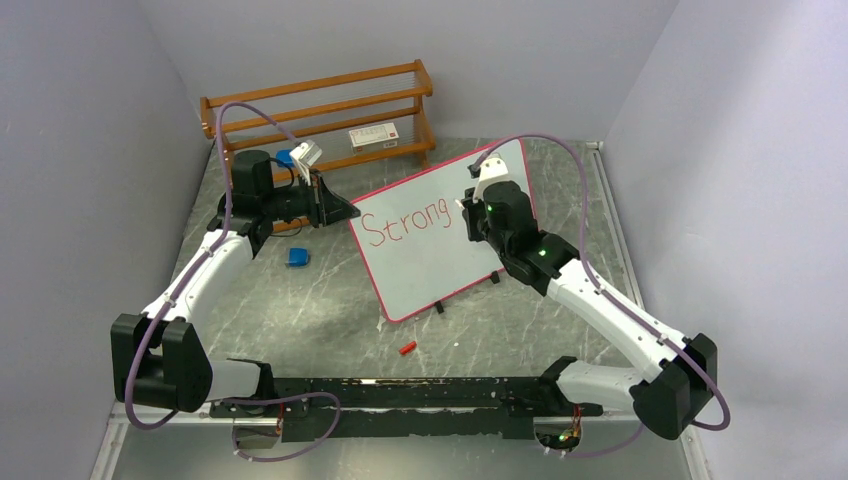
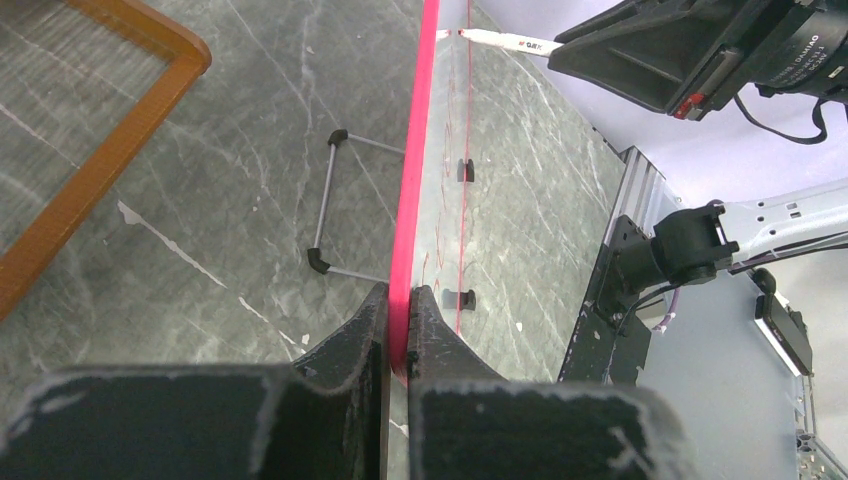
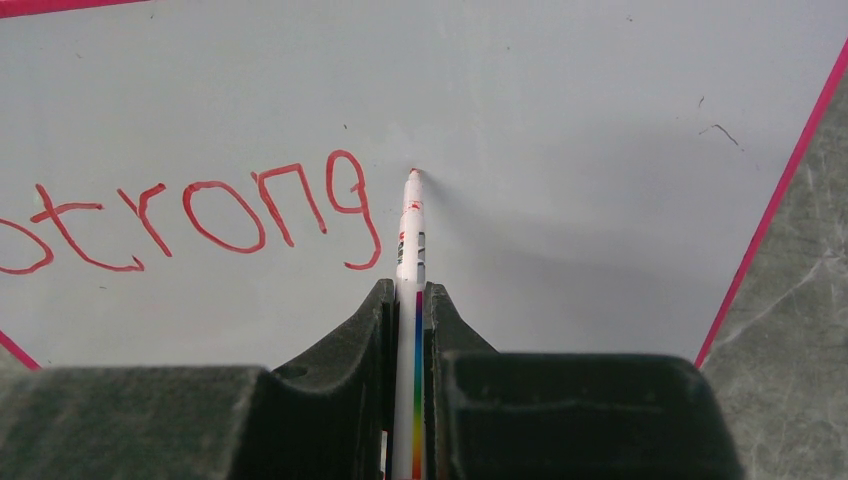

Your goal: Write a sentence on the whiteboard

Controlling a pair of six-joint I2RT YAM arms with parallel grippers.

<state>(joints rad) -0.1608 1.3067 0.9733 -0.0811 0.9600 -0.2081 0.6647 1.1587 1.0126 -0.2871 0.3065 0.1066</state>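
Veining like marble runs across the smooth grey desk [image 1: 330, 300], and on it stands the whiteboard [image 1: 430, 270], a glossy white rectangle with rounded corners, a thin pink-red rim and small black feet (a bent wire prop shows behind it in the left wrist view). We see it leaning back at a tilt, in front of a slatted wooden rack [image 1: 320, 105]. The left tool [image 2: 398, 300] is pinched narrow on the board's rim at its left edge, one black finger on each face. The right tool [image 3: 408, 295] grips a slim white marker [image 3: 410, 230] with a rainbow stripe, its red tip a little off the board, just right of the "g". Of the sentence [image 3: 200, 215] only "Strong" stands, in loose red strokes across the upper left of the board.
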